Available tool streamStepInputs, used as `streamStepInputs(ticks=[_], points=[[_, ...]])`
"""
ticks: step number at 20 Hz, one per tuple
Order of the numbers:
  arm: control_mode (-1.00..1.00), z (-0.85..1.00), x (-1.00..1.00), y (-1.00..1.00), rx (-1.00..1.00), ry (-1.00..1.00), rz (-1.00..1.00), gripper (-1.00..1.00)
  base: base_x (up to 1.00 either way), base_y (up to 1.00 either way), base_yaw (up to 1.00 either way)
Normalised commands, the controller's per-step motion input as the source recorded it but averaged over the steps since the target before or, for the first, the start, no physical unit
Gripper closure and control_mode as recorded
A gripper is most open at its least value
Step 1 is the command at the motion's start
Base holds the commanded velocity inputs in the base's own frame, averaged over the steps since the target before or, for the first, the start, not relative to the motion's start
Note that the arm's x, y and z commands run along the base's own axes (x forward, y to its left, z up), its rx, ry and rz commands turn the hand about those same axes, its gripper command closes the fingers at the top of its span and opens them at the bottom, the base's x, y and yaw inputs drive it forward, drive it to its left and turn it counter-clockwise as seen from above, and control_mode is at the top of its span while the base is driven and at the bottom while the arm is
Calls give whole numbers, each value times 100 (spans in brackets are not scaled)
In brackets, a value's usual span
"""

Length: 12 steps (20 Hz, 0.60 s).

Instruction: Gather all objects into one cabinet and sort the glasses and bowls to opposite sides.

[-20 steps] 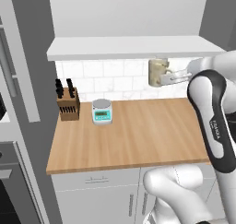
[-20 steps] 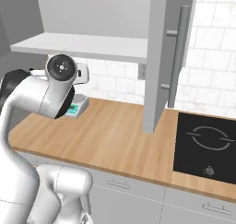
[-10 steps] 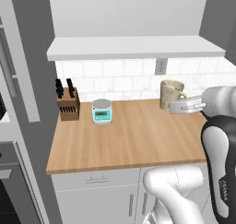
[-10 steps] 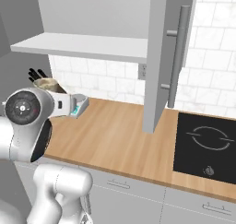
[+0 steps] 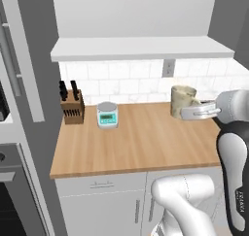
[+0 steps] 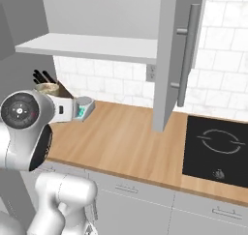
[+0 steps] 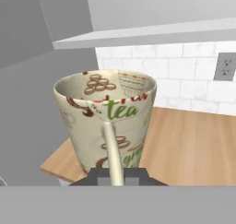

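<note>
- Where the arm reaches across the right of the left base view, you have the gripper (image 5: pixel 187 113) clamped on the handle of the cream mug (image 5: pixel 183 101), which hangs upright in the air above the table (image 5: pixel 136 143).
- In the hand view you see the mug (image 7: pixel 108 121) dead centre: pale beige-cream, wider at the rim than at the foot, printed with brown biscuit shapes, red-brown swirls and the green word "tea".
- Its thin pale handle (image 7: pixel 113 154) runs straight down the near side to the bottom of the frame, between the dark fingertips (image 7: pixel 97 174).
- In the right base view you find the mug (image 6: pixel 47 89) at the left, just above the arm's round joint.
- On the table sit a knife block (image 5: pixel 72 108) at the left and a small kitchen scale (image 5: pixel 107 115) beside it.
- A white cabinet shelf (image 5: pixel 141 48) spans the upper part of the left base view.
</note>
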Motion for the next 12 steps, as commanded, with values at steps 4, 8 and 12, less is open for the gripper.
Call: streamStepInputs(ticks=[4,8,12], points=[[100,0,0,0,0,0,0,100,-99,0,-18],[100,0,0,0,0,0,0,100,-54,0,-38],[100,0,0,0,0,0,0,100,-30,1,-62]])
